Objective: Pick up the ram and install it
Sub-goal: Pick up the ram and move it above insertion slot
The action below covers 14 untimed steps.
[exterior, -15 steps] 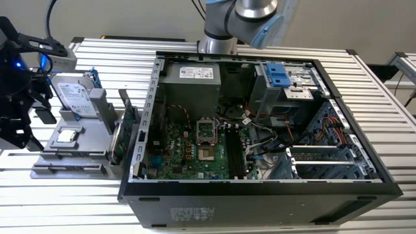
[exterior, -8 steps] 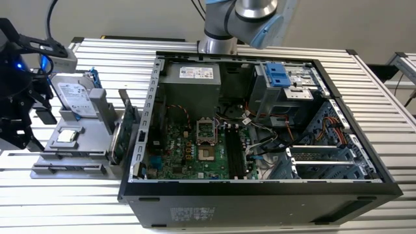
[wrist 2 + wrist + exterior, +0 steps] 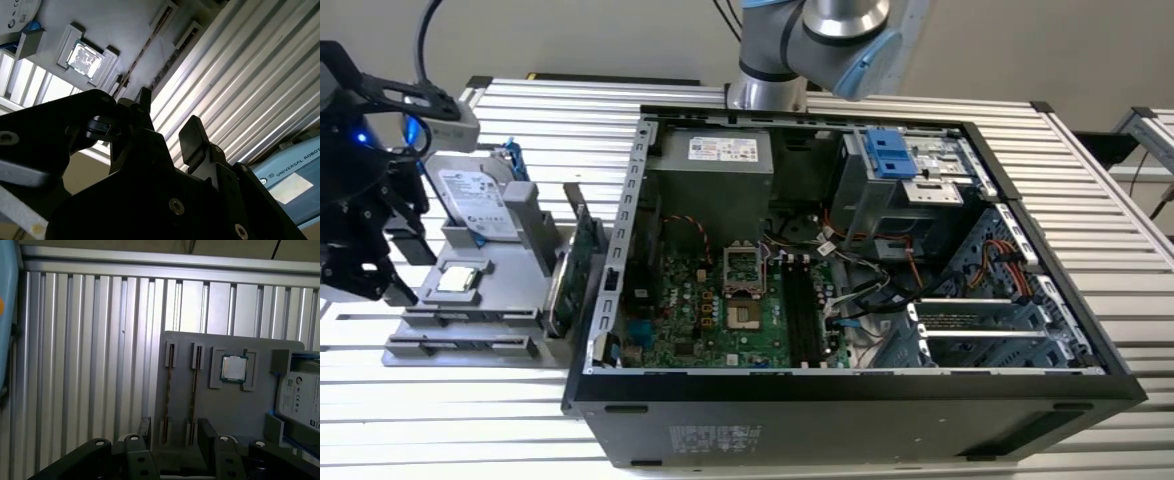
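Pincer open, empty, over the grey holder. Ram stands on edge in a slot just ahead of the spread fingertips. Judged light, stiff, fragile: pinch its flat faces mid-length.

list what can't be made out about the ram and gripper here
- ram: first wrist view, edge-on in the holder slot, face hidden
- gripper: exterior view, partly cut off by the exterior view's left edge
- hard drive: first wrist view, cut off by the picture's edge
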### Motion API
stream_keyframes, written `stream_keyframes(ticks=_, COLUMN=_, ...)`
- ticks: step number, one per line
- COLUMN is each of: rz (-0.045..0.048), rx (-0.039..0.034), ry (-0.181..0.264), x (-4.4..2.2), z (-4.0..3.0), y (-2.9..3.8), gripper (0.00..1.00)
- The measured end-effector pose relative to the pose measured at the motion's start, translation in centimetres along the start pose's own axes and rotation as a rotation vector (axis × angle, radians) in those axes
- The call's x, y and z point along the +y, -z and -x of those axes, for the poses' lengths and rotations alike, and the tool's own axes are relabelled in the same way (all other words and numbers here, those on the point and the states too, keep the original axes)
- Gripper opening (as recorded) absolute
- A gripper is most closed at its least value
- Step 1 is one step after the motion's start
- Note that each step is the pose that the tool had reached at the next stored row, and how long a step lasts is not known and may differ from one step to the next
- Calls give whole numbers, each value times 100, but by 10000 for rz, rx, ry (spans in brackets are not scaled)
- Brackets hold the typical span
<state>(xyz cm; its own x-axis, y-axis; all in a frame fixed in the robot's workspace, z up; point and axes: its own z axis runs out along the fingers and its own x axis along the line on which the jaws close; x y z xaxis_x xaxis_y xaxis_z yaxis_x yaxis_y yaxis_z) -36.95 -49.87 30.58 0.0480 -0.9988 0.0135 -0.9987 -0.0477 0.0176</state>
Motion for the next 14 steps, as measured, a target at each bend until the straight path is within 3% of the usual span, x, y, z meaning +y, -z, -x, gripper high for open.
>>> stream_keyframes(ticks=14, rz=0, rx=0, ry=0, x=-1, z=1, y=-48, gripper=100)
